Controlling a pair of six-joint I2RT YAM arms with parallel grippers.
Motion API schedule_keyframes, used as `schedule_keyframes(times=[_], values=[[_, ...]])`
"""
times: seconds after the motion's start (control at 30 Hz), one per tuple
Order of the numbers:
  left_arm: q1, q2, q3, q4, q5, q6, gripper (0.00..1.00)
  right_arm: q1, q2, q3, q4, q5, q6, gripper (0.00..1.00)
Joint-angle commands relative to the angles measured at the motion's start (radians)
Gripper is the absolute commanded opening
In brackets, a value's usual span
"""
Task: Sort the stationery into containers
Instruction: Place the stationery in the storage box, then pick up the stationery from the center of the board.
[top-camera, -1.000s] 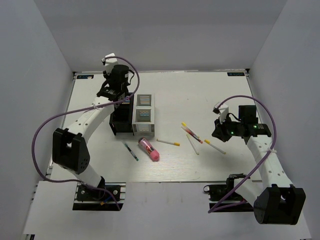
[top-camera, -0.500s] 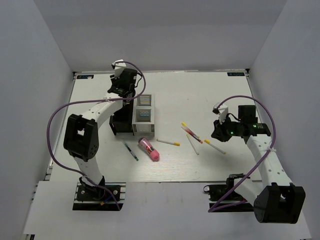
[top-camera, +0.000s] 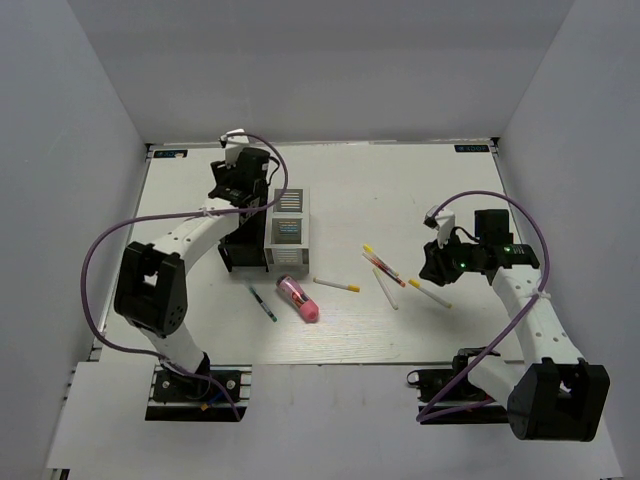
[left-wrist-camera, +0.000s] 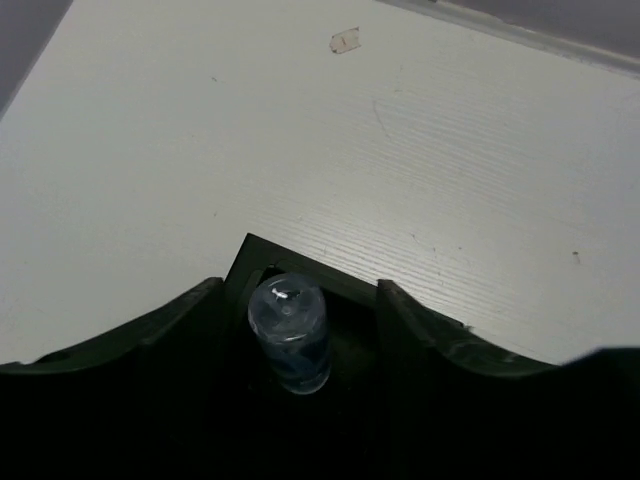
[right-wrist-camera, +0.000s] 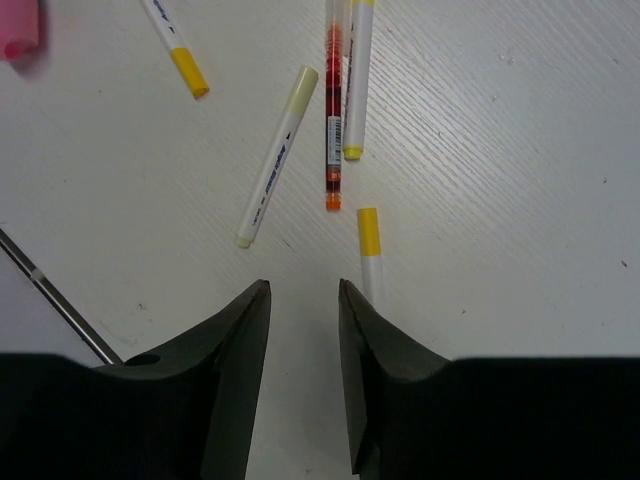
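Above the black box (top-camera: 238, 256), left fingers (left-wrist-camera: 150, 345) stand wide, clear of the tube (left-wrist-camera: 288, 335); right fingers (right-wrist-camera: 230, 385) narrowly apart, empty.

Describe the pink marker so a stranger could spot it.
Find the joined black and white organiser boxes left of centre. Just nearside of the white one lies the pink marker: fat, unlike the thin green pen and white stick flanking it.

White wood-grain table (top-camera: 420, 190) within plain pale grey walls (top-camera: 320, 70), even light.

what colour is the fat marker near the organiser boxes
Pink; the fat marker shows best in the top external view.
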Motion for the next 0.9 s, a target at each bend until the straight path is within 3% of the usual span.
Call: schedule_keyframes(times=[0.0, 0.1, 0.23, 0.37, 0.47, 0.6, 0.77, 0.87], values=[[-0.007, -0.094, -0.002, 0.020, 0.022, -0.009, 0.75, 0.003, 0.005, 0.018, -0.006, -0.035, -0.002, 0.41], [-0.007, -0.120, 0.021, 0.020, 0.051, 0.000, 0.90, 0.003, 0.006, 0.022, -0.021, -0.061, -0.026, 0.54], [-0.007, -0.156, 0.088, 0.004, 0.088, 0.023, 0.91, 0.008, 0.010, 0.040, -0.038, -0.096, -0.061, 0.64], [0.002, -0.207, 0.173, -0.169, 0.265, 0.011, 0.89, 0.016, 0.039, 0.064, -0.062, -0.143, -0.106, 0.79], [0.015, -0.305, 0.139, -0.300, 0.419, -0.038, 0.87, 0.031, 0.077, 0.079, -0.065, -0.150, -0.111, 0.80], [0.015, -0.521, -0.039, -0.343, 0.611, -0.069, 0.87, 0.049, 0.105, 0.087, -0.032, -0.170, -0.094, 0.80], [-0.004, -0.794, -0.269, -0.427, 0.714, -0.139, 0.88, 0.124, 0.151, 0.123, -0.010, -0.196, -0.055, 0.51], [-0.004, -0.905, -0.353, -0.478, 0.767, -0.172, 0.88, 0.203, 0.172, 0.142, 0.007, -0.177, -0.040, 0.48]])
